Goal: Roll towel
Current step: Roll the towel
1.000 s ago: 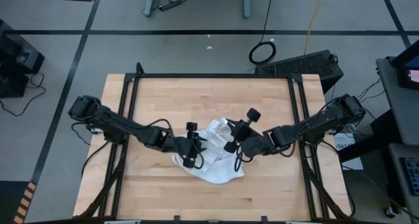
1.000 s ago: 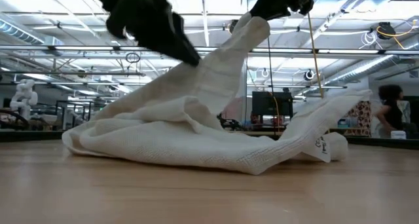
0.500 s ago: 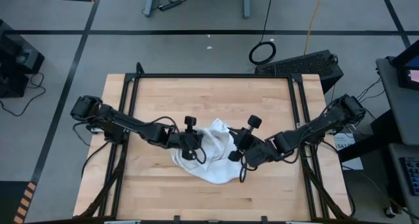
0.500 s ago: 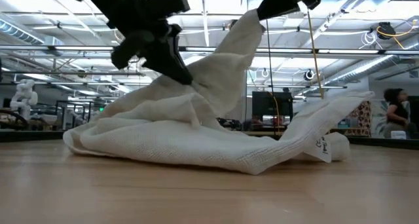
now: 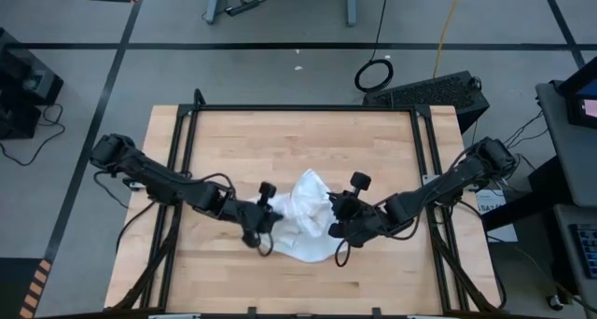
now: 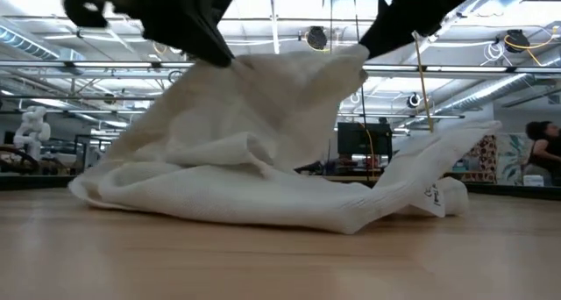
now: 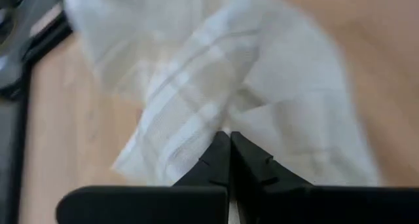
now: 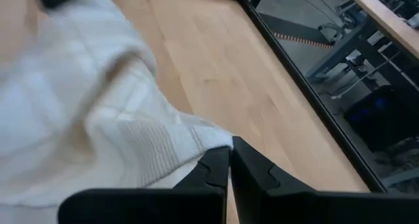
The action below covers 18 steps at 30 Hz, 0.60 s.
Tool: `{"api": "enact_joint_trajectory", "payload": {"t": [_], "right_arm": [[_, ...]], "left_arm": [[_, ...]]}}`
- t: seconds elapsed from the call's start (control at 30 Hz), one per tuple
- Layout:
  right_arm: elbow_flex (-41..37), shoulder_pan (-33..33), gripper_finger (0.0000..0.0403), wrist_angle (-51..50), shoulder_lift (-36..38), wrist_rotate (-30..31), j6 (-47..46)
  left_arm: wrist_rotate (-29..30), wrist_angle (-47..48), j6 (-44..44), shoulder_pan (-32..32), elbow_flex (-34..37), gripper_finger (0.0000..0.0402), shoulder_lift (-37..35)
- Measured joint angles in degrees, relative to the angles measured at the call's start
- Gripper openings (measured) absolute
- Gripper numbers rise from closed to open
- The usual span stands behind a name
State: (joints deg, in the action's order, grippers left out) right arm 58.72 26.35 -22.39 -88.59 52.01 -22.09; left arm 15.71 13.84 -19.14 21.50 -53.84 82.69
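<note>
High view is showing the towel (image 5: 300,216) bunched between both grippers mid-table, no clear long axis from above. Low view is adding what that hides: the cloth is being held up off the wood in a tent, its trailing end angling up past the right gripper (image 5: 336,220). Left gripper (image 5: 264,228) is pinching its side of the towel, jaws closed on fabric. Right wrist view is showing those fingers (image 8: 216,175) clamping a ribbed hem.

Right end effector (image 8: 230,160) pinching towel (image 8: 85,139)
</note>
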Motion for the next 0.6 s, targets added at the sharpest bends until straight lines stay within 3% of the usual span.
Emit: {"api": "enact_joint_trajectory", "payload": {"t": [0.3, 0.6], "right_arm": [[0.0, 0.5, 0.0017, -2.0, -2.3, -4.3, -0.7], [0.0, 2.9, 0.0083, -8.4, -3.3, -5.9, -5.2]], "left_arm": [[-8.2, -3.9, -5.6, 2.6, 0.0, 0.0004, -1.7], [-6.6, -2.2, -4.2, -1.2, 0.0, 0.0004, -1.6]]}}
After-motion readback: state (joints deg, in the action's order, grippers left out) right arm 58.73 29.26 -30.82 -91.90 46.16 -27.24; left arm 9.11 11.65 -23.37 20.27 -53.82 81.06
